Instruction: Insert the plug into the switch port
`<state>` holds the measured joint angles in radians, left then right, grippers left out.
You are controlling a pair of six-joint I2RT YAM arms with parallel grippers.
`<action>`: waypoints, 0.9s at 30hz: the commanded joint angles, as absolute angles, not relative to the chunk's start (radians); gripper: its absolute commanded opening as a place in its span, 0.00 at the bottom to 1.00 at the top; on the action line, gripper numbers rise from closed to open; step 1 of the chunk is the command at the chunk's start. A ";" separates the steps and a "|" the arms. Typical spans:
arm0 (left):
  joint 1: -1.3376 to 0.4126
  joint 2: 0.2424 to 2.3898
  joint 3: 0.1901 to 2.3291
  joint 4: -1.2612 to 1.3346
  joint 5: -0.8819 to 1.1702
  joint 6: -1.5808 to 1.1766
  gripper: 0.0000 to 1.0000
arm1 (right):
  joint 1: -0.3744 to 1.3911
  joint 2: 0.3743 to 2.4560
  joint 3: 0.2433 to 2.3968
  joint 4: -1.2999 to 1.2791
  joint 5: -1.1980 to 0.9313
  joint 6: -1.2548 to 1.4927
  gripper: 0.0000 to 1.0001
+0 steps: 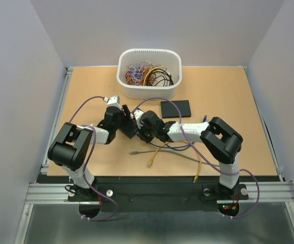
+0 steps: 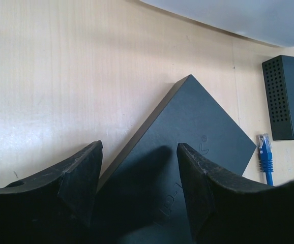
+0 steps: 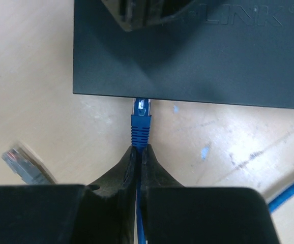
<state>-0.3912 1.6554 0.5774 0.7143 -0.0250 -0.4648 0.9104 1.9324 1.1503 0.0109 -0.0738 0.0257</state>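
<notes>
A white plastic tub (image 1: 148,74) stands at the far edge of the wooden bench (image 1: 248,127), filled with a tangle of coloured wires (image 1: 146,73). Just in front of the tub lies a flat black box (image 1: 176,109), its side pierced with small holes. Nearer the front, a grey cable (image 1: 162,153) trails across the bench, and a blue cable (image 3: 288,194) curves at the right of the right wrist view.

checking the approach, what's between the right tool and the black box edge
Right wrist view: only the blue cable's plug, running from the right tool to the black box edge.
</notes>
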 commanded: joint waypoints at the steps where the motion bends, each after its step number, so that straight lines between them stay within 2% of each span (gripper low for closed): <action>1: -0.434 1.664 0.546 0.477 0.262 -0.549 0.71 | 0.959 2.040 1.210 0.307 -0.143 0.083 0.00; 11: -0.410 1.579 0.600 0.390 0.223 -0.519 0.80 | 0.994 2.115 1.308 0.301 -0.132 0.149 0.00; 16: -0.394 1.560 0.601 0.371 0.181 -0.522 0.81 | 1.003 2.143 1.345 0.284 -0.081 0.160 0.00; 18: -0.393 1.554 0.594 0.368 0.172 -0.522 0.81 | 1.002 2.141 1.338 0.276 -0.049 0.161 0.08; 21: -0.384 1.539 0.588 0.371 0.160 -0.528 0.81 | 1.002 2.119 1.310 0.261 -0.006 0.155 0.29; 27: -0.351 1.520 0.584 0.371 0.127 -0.541 0.81 | 1.000 2.008 1.244 0.206 0.086 0.158 0.42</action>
<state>-0.3321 1.5402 0.6197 0.5236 0.0532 -0.5331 1.0126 2.0815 1.2720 0.2283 -0.0093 0.1574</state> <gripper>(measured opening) 0.808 0.399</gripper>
